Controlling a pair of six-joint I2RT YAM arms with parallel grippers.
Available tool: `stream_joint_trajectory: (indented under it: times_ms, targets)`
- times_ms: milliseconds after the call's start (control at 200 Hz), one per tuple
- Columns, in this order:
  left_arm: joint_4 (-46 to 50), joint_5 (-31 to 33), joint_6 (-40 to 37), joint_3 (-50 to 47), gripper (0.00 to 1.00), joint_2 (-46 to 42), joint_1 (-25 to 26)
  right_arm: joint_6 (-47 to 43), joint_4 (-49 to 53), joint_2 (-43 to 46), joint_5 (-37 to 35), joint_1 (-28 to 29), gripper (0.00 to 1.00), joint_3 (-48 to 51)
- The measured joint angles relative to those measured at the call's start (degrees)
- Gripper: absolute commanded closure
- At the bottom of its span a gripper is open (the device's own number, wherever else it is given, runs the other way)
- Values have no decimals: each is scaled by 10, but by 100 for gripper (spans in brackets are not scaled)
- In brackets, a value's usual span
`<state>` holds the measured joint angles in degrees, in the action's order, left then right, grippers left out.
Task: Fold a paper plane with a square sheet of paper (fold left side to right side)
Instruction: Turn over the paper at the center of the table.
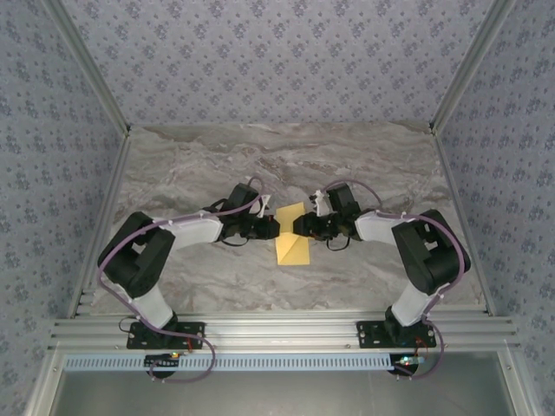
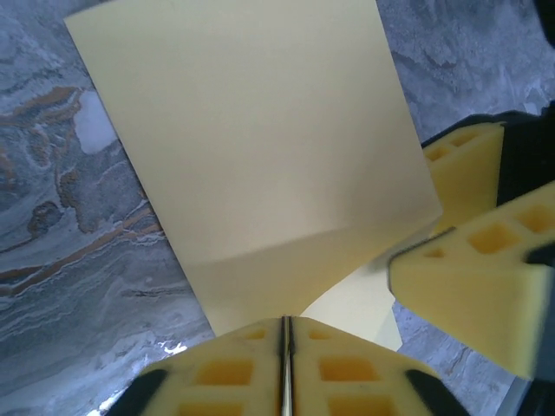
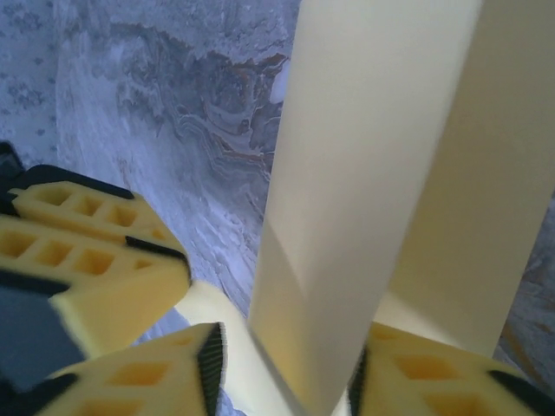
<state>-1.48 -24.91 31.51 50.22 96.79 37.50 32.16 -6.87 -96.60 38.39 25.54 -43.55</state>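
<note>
- A thin yellow-orange square sheet of paper lies near the middle of the grey marbled bench, between the two black-and-white arms.
- In the top view its far part is lifted off the bench where the two tools meet, and its near part lies flat.
- The left tool reaches in from the left. In its wrist view the yellow fingers are pressed together to a thin slit, pinching the near edge of the sheet.
- The right tool faces it from the right, tip almost to tip.
- In its wrist view the right tool stands part open, with a raised fold of the sheet between its fingers. I cannot tell whether the pads press on it.
</note>
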Motion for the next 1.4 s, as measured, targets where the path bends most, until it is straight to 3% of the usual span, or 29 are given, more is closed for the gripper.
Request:
stream_joint_trajectory:
  times_ms: [65, 115, 385, 455, 630, 839, 949, 1169, 1399]
  targets:
    - [1, 7, 4, -4, 69, -13, 0, 1, 0, 0, 1, 0, 85, -1]
    - [0, 12, 9, -10, 59, -29, -1, 3, -1, 1, 3, 0, 89, -1]
    - [-17, 23, 62, -78, 8, -189, -15, 0, 2, 102, 47, -35, 91, -3]
    - [-27, 22, 84, -94, 2, -247, -19, 5, 2, 147, 65, -49, 91, -12]
    - [-95, 1, 143, -106, 2, -346, -22, 29, 1, 223, 105, -57, 90, -68]
    - [-186, -39, 203, -106, 3, -352, -20, 78, -14, 252, 143, -35, 89, -125]
    - [-220, -53, 224, -106, 8, -348, -14, 103, -29, 256, 155, -13, 89, -136]
    - [-288, -66, 253, -106, 45, -344, 0, 142, -50, 257, 165, 8, 88, -141]
    - [-293, -62, 255, -106, 78, -361, 7, 165, -69, 266, 165, 8, 83, -141]
